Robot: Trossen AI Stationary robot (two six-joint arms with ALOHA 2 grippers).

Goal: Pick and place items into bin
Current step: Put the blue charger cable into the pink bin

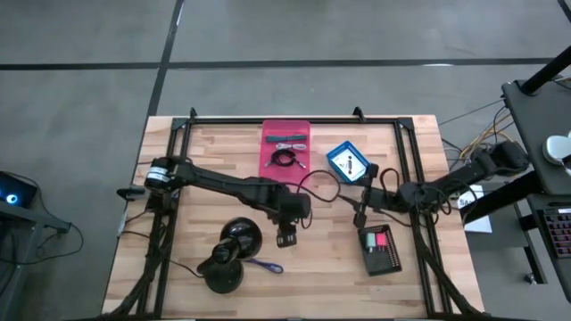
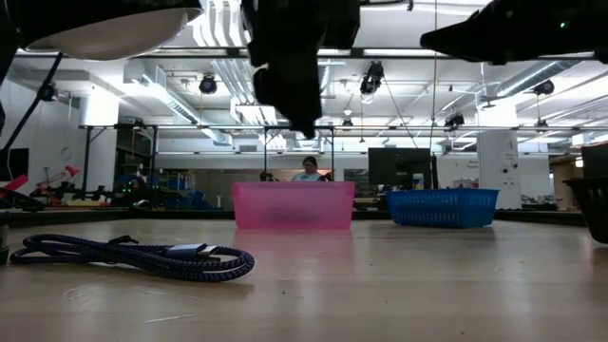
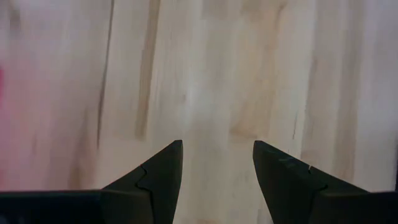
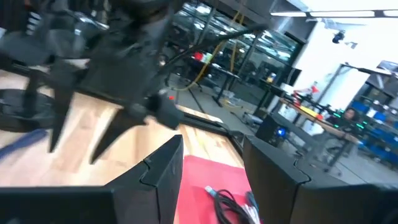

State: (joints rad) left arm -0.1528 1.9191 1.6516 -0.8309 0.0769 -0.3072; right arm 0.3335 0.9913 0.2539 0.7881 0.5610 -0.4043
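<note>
The left gripper (image 1: 287, 239) is seen parted and empty above bare planks at mid-table. The right gripper (image 1: 360, 217), also parted and empty, is held near the blue basket (image 1: 346, 161). A black coiled cable (image 1: 284, 160) and a teal tool (image 1: 285, 137) are held in the pink bin (image 1: 285, 127) by the far edge. A purple cable (image 1: 264, 265) is left near the front. No writing can be read.
</note>
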